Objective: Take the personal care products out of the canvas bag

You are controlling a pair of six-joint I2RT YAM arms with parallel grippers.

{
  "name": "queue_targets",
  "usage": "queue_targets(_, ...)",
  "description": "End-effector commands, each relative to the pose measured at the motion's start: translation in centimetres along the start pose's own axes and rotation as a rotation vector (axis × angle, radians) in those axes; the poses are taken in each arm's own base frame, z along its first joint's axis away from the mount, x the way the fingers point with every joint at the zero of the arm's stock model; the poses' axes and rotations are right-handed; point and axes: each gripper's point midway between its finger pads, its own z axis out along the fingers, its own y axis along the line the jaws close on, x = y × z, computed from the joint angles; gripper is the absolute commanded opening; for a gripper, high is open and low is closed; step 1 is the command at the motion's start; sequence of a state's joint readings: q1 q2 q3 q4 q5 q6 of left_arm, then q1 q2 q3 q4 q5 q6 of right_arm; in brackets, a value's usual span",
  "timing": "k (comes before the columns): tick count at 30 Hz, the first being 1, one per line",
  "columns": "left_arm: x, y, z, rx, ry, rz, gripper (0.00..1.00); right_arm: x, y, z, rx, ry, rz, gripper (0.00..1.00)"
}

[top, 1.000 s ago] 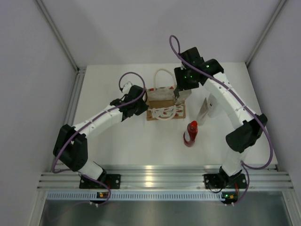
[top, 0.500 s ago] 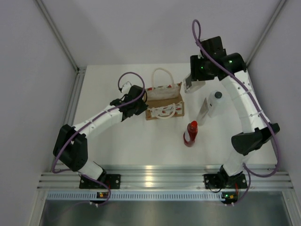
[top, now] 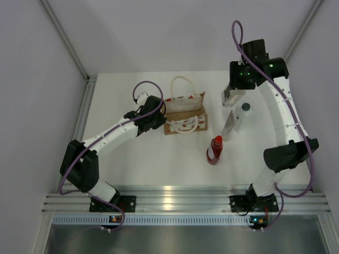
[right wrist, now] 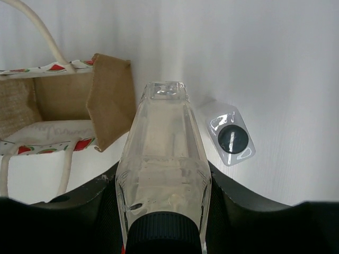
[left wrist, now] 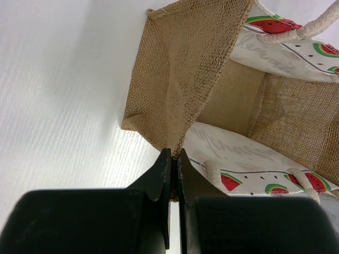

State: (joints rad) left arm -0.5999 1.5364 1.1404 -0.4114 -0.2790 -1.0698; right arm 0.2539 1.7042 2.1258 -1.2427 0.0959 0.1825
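Note:
The canvas bag [top: 184, 114] stands open at mid table, and no bottle shows inside it in the left wrist view [left wrist: 233, 90]. My left gripper [top: 159, 119] is shut on the bag's left rim [left wrist: 175, 151]. My right gripper [top: 233, 97] is shut on the slim pale grey bottle [right wrist: 164, 153] and holds it in the air to the right of the bag, dark cap toward the wrist. The white bottle with a dark cap [top: 242, 117] stands just below it and also shows in the right wrist view [right wrist: 231, 138]. The red bottle [top: 215, 150] stands nearer, in front of the bag's right corner.
The bag's white looped handles [top: 183, 82] lie over its far and near sides. Grey walls close in the table at the back and on both sides. The metal rail [top: 180, 198] with both arm bases runs along the near edge.
My right gripper has lifted the pale grey bottle from the bag's right end and carried it right, over the white bottle. The left arm has not moved.

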Motion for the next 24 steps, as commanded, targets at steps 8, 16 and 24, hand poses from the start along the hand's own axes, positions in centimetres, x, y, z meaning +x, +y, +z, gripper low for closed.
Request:
queue_targets(8, 0.0, 1.8, -0.4, -0.046, -0.011, 0.016, 0.00, -1.4, 0.2, 7.3, 0.033, -0.022, 0.018, 0.00)
queue_targets(16, 0.0, 1.5, -0.5, -0.033, -0.002, 0.029, 0.00, 3.0, -0.8, 13.5, 0.105, 0.091, 0.000, 0.00)
queue_targets(24, -0.5, 1.2, -1.0, -0.019, -0.017, 0.047, 0.00, 5.5, -1.0, 16.1, 0.118, 0.150, -0.005, 0.17)
